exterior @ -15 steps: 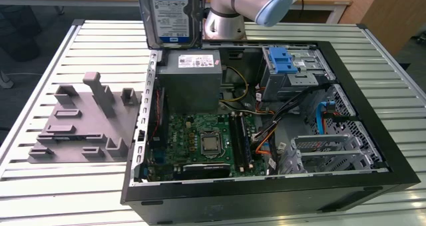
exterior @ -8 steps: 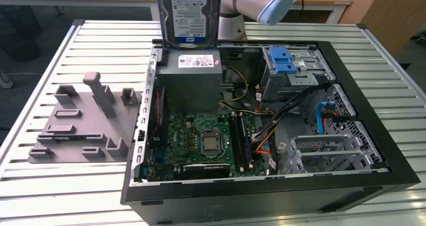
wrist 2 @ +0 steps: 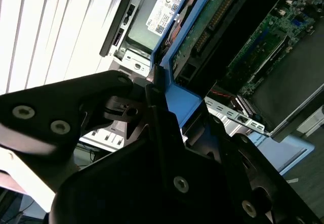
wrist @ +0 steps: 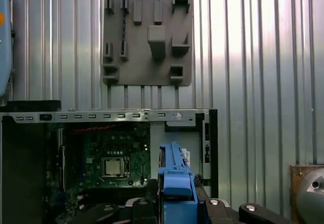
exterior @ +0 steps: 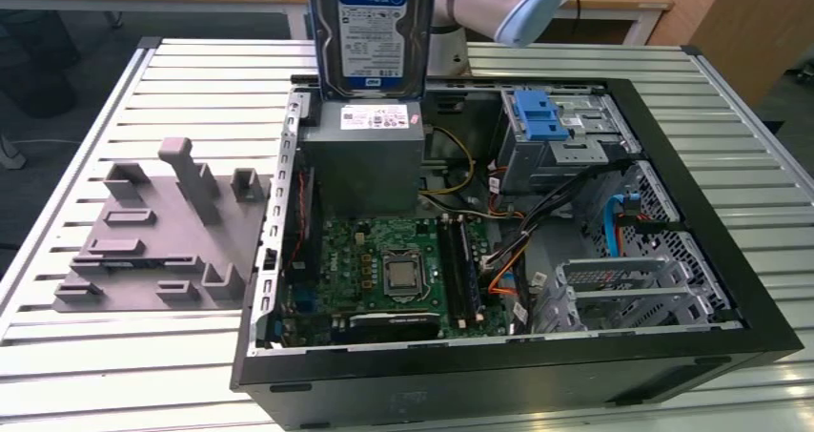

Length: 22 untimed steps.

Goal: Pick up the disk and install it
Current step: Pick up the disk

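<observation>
**Holding the disk (exterior: pixel 369 33) upright over the open computer case (exterior: pixel 509 386)**

Black fingers (wrist 2: pixel 121 85) of the gripper (wrist 2: pixel 162 95) are closed narrowly on the blue bracket (wrist 2: pixel 183 102) that frames the disk. In the first wrist view the same bracket stands pinched between them. In the second wrist view the disk's green circuit-board side runs away from the jaws, edged by the blue plastic.

In the exterior view the disk hangs on end, clear of everything below. Its white-and-blue label faces the camera, and the pale arm (exterior: pixel 502 3) is behind it on the exterior view's right. Directly beneath it, at the far side of the case, stands a big grey metal box (exterior: pixel 362 165) with a small white sticker (exterior: pixel 376 117) on top.

The case lies on its side with the cover off. Inside, nearer than the grey box, is the green motherboard (exterior: pixel 381 279) with a square processor socket (exterior: pixel 402 276) at its middle. At the far corner on the exterior view's right sits a silver metal cage (exterior: pixel 566 141) carrying a blue plastic latch (exterior: pixel 539 117). Coloured cables (exterior: pixel 502 260) run from that corner toward the board. Silver perforated bays (exterior: pixel 636 289) line the near part of that side.

The case rests on a slatted metal table (exterior: pixel 191 79). Beside it, on the exterior view's left, lies a grey moulded fixture (exterior: pixel 152 241) with raised posts and pockets.
</observation>
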Available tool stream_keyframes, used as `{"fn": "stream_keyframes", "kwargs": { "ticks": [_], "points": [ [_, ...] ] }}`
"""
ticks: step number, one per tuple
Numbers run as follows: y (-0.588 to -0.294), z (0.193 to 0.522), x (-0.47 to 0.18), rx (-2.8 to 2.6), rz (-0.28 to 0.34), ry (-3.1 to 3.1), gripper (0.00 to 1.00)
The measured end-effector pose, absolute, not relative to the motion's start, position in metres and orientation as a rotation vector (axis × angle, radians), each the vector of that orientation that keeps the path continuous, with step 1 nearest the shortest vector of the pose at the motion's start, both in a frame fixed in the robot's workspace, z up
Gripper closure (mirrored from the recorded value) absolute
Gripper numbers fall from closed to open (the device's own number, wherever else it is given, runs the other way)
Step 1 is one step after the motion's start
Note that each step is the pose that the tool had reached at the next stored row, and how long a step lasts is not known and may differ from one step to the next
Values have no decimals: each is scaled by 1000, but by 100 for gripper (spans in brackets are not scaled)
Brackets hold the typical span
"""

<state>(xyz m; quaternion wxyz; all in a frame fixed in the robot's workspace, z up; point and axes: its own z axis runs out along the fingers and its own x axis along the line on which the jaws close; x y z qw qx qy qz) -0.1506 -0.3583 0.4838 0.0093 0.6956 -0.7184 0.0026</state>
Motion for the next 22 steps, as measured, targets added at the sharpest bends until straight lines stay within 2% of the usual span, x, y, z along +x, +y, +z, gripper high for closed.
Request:
{"fn": "stream_keyframes", "kwargs": {
  "ticks": [22],
  "points": [
    [-398,482,-142,2170,8,-2246,64]
  ]
}}
